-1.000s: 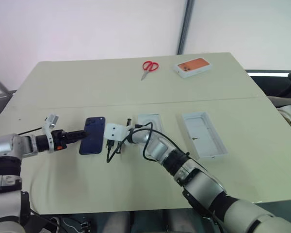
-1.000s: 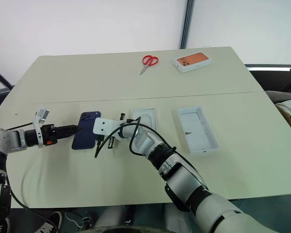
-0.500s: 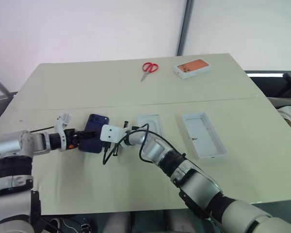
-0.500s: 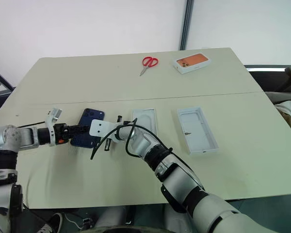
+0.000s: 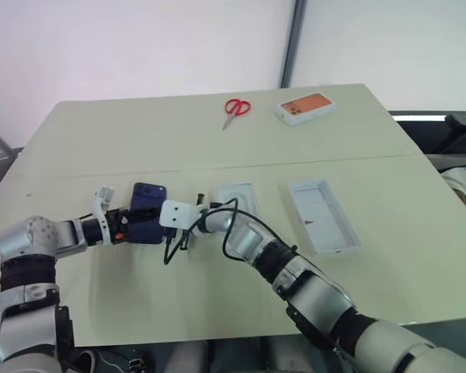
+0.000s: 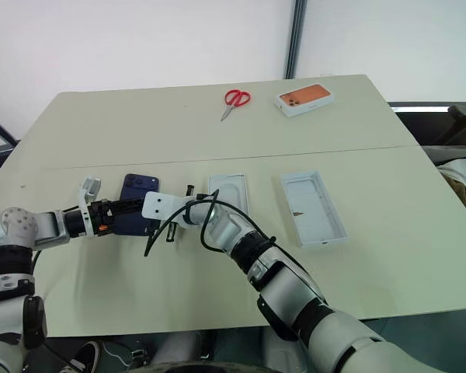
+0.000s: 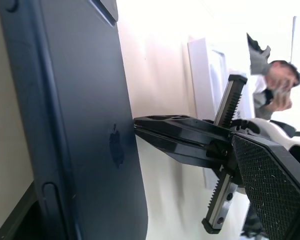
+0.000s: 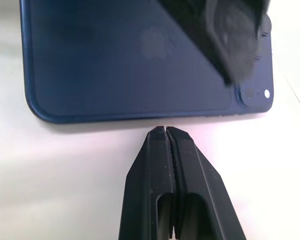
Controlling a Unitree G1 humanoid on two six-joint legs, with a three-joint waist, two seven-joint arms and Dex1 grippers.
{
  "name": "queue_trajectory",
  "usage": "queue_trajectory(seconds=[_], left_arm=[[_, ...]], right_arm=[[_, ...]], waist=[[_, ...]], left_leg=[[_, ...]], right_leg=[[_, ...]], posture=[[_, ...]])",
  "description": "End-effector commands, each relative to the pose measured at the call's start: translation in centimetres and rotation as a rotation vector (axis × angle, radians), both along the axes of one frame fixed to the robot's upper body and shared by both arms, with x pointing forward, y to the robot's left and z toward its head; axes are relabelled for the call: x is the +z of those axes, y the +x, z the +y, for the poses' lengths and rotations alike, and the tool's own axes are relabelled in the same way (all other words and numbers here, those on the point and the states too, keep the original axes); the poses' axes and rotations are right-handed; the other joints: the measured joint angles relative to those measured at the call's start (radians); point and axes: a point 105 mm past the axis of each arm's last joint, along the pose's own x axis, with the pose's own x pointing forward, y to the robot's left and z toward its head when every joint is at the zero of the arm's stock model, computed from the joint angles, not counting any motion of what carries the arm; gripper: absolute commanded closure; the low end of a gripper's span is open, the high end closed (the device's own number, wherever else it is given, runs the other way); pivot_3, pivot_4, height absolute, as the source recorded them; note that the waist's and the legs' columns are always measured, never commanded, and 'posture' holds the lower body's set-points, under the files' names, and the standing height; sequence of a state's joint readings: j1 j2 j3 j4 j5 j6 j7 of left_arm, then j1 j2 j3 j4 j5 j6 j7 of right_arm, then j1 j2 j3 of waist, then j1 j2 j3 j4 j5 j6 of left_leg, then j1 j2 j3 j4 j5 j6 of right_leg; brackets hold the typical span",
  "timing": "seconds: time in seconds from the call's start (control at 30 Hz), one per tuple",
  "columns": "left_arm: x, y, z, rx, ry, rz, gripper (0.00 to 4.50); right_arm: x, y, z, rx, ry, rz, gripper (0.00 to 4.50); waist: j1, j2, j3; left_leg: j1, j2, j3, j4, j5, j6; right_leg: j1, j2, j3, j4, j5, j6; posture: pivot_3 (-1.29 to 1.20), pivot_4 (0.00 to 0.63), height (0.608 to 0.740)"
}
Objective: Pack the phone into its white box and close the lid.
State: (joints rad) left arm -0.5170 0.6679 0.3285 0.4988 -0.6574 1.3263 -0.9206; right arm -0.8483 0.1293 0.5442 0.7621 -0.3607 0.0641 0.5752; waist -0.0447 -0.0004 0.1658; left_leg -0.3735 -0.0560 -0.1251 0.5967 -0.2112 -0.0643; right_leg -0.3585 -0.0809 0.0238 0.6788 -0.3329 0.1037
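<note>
The phone (image 5: 147, 211) lies on the table (image 5: 140, 140), back side up, between the two grippers. The left gripper (image 6: 132, 217) has its fingers spread wide, one finger (image 7: 270, 175) over the phone's back and the other low by its outer long side. The right gripper (image 8: 165, 135) has its fingers pressed together, with the tip at the phone's other long side. From the right wrist view it cannot be told if the tip touches the phone or is just beside it.

The white box (image 5: 324, 216) sits well apart on the robot's right. A flat white insert (image 5: 239, 198) lies between it and the phone. A box with an orange phone picture (image 5: 304, 108) and red scissors (image 5: 234, 109) are far back on the table.

What could go wrong: the phone is thin and flat, so the left fingers may slide over it and not catch it. If the right tip pushes too hard, the phone could spin or skid off toward the left arm. If the grip lands near one end, the phone may tip and drop on the way to the box. The right arm's loose black cable (image 5: 175, 245) could also snag
</note>
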Motion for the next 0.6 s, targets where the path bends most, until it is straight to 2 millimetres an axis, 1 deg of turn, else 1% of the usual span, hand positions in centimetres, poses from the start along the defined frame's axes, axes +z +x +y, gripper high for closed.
queue_trajectory(seconds=[0.03, 0.07, 0.1, 0.2, 0.37, 0.5, 0.6], left_arm=[[-2.7, -0.9, 1.7, 0.056, 0.085, 0.105, 0.75], [-2.8, -0.9, 1.8, 0.06, 0.09, 0.109, 1.09], [-2.8, -0.9, 1.9, 0.059, 0.093, 0.109, 1.67], [-2.8, -1.1, 1.7, 0.045, 0.069, 0.113, 3.11], [-3.8, -1.9, 1.3, 0.036, 0.05, 0.152, 3.11], [-3.9, -2.4, 0.9, 0.026, 0.031, 0.156, 3.11], [-3.9, -2.4, 1.0, 0.034, 0.028, 0.152, 3.11]], right_arm=[[0.2, 0.0, 0.0, 0.004, 0.001, -0.013, 4.5], [0.2, 0.0, 0.0, 0.005, 0.001, -0.013, 4.5], [0.2, 0.0, 0.0, 0.006, 0.0, -0.014, 4.5], [0.3, 0.0, 0.1, 0.007, 0.0, -0.017, 4.5], [0.1, -0.1, -0.1, 0.005, -0.001, -0.013, 4.5], [0.0, 0.1, -0.4, -0.007, -0.001, -0.014, 4.5], [0.0, 0.0, -0.4, -0.005, 0.001, -0.012, 4.5]], waist=[[-0.001, 0.0, 0.0], [-0.002, -0.001, 0.0], [-0.003, -0.002, 0.0], [-0.003, -0.004, 0.0], [-0.003, -0.005, 0.0], [-0.003, -0.005, 0.0], [-0.002, -0.005, 0.0]], left_leg=[[0.0, 0.0, -0.001, -0.001, 0.0, 0.0], [0.0, 0.0, -0.003, -0.001, 0.001, -0.002], [0.0, 0.0, -0.005, -0.002, 0.002, -0.003], [-0.001, 0.0, -0.006, -0.004, 0.002, -0.004], [-0.003, 0.0, -0.006, -0.01, 0.002, -0.004], [-0.002, 0.0, -0.005, -0.014, 0.002, -0.004], [-0.002, 0.0, -0.005, -0.018, 0.002, -0.004]], right_leg=[[0.0, 0.0, 0.0, 0.0, 0.0, -0.001], [-0.001, 0.001, 0.0, 0.0, 0.0, -0.001], [-0.002, 0.002, 0.0, 0.0, 0.0, -0.002], [-0.003, 0.002, 0.0, 0.0, -0.001, -0.003], [-0.006, 0.002, 0.0, -0.003, -0.001, -0.003], [-0.006, 0.002, 0.0, -0.007, -0.001, -0.003], [-0.006, 0.002, 0.0, -0.011, -0.001, -0.003]], posture=[[0.0, 0.15, 0.74], [0.0, 0.15, 0.74], [0.0, 0.15, 0.74], [0.0, 0.15, 0.74], [0.0, 0.15, 0.74], [0.0, 0.15, 0.74], [0.0, 0.15, 0.74]])
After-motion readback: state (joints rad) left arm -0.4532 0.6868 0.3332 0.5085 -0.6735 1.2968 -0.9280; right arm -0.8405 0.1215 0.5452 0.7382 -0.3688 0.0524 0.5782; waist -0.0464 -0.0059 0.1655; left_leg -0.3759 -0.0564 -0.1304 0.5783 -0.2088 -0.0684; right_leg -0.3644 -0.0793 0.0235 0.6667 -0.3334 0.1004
